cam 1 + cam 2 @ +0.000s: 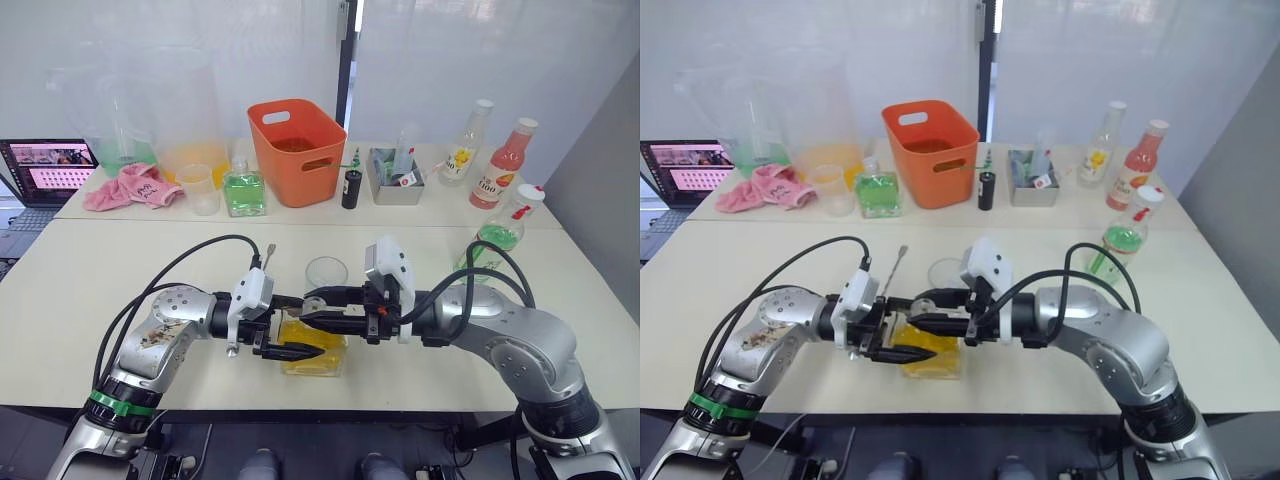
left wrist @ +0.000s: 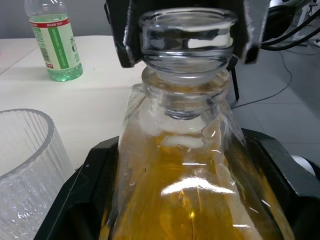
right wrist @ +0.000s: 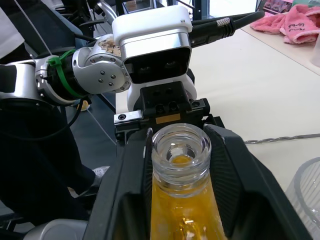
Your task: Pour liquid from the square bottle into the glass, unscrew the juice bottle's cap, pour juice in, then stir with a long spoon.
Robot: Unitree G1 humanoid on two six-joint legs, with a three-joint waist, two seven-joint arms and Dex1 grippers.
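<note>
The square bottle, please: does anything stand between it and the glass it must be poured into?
Nothing visible does. The square bottle, held between the left gripper and right gripper, stands directly in front of the glass.

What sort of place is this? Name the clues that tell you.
Probably a robotics lab set up as a drink-mixing station: a laptop at the edge of a white table, rows of drink bottles such as the juice bottle, and an orange bin against a plain white wall.

Left pincer clamps the square bottle (glass beside).
</note>
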